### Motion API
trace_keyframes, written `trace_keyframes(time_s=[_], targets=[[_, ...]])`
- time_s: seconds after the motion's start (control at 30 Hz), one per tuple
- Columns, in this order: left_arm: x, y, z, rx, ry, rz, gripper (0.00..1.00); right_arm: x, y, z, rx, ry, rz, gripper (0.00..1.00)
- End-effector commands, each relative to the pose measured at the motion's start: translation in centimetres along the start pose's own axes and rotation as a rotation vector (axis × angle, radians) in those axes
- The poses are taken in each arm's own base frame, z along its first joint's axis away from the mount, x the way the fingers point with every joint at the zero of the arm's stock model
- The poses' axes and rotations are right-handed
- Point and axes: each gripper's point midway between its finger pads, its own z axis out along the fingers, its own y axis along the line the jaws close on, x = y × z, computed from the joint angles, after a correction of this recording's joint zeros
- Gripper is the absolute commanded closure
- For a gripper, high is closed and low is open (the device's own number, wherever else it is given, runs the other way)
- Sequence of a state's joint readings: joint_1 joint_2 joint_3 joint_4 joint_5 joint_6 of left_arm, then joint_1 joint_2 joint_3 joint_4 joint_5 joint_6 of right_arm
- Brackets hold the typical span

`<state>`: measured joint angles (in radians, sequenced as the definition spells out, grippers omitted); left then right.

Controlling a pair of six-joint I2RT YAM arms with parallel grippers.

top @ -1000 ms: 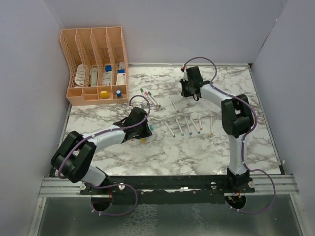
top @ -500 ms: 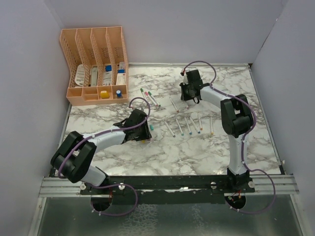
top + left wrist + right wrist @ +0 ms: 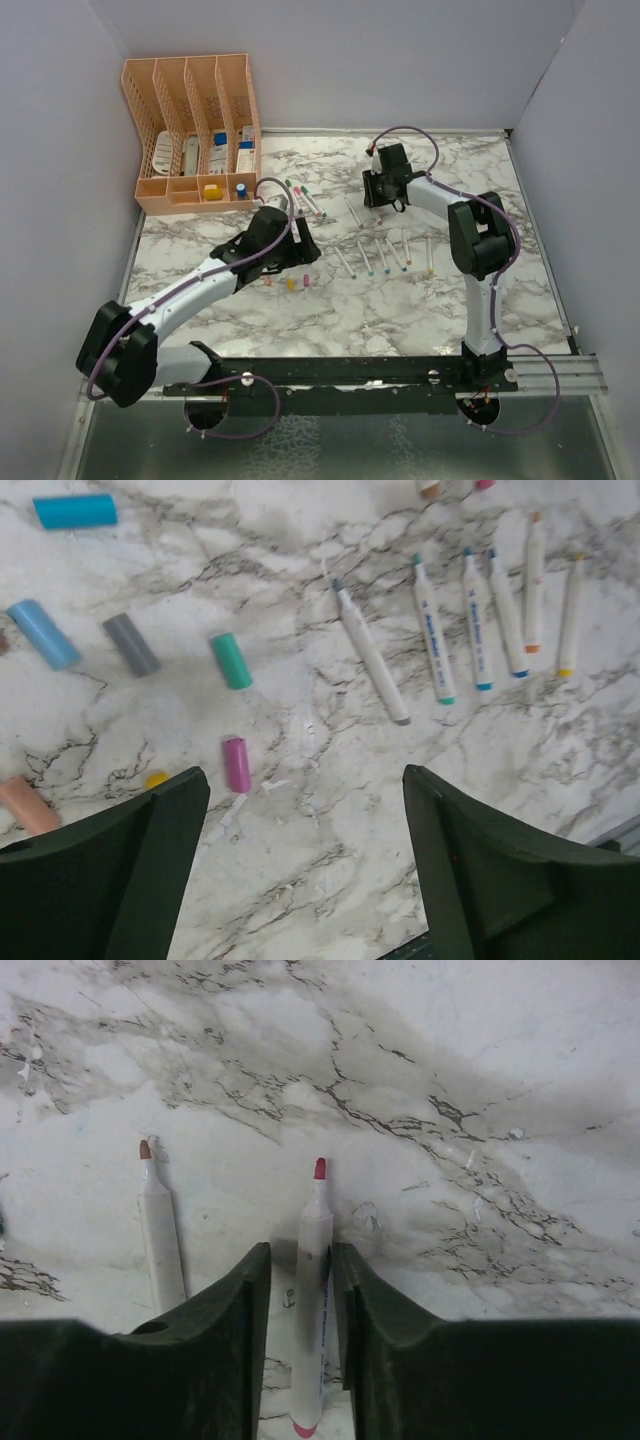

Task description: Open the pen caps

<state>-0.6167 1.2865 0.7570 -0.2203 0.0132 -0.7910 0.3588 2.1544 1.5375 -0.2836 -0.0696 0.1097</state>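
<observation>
Several loose pen caps lie on the marble in the left wrist view: cyan (image 3: 75,510), light blue (image 3: 42,633), grey (image 3: 131,644), green (image 3: 231,660) and magenta (image 3: 237,764). My left gripper (image 3: 305,775) (image 3: 303,243) hovers open above them with nothing between its fingers. A row of uncapped white pens (image 3: 433,630) (image 3: 383,257) lies to its right. My right gripper (image 3: 300,1255) (image 3: 378,203) is low over the far table. A red-tipped pen (image 3: 318,1210) lies between its fingers, with a visible gap on the left side.
A peach organiser (image 3: 195,120) stands at the back left with small blocks in its front tray. Three more pens (image 3: 303,196) lie near it, another brown-tipped pen (image 3: 158,1230) lies left of the right gripper. Yellow and pink caps (image 3: 298,282) sit below the left gripper.
My left gripper has opened, leaving the magenta cap on the table, and has moved up and away from the near edge. My right gripper's fingers have parted slightly around the red-tipped pen.
</observation>
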Motion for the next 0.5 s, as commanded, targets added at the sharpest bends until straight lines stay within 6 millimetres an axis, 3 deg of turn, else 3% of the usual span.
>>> trace_keyframes(time_s=[0.0, 0.07, 0.27, 0.47], targets=[[-3.9, -2.5, -3.3, 0.087, -0.167, 0.002, 0.13, -0.4, 0.1, -0.5, 0.000, -0.001, 0.002, 0.63], [-4.9, -3.0, -4.5, 0.119, -0.230, -0.017, 0.01, -1.1, 0.0, -0.9, 0.009, -0.014, -0.002, 0.61], [-6.7, -3.0, -7.1, 0.151, -0.350, -0.041, 0.01, -4.7, 0.7, -2.9, -0.021, -0.099, -0.032, 0.45], [-6.9, -0.4, -8.4, 0.100, -0.446, -0.130, 0.01, -7.7, 2.9, -4.6, -0.108, -0.163, -0.077, 0.32]])
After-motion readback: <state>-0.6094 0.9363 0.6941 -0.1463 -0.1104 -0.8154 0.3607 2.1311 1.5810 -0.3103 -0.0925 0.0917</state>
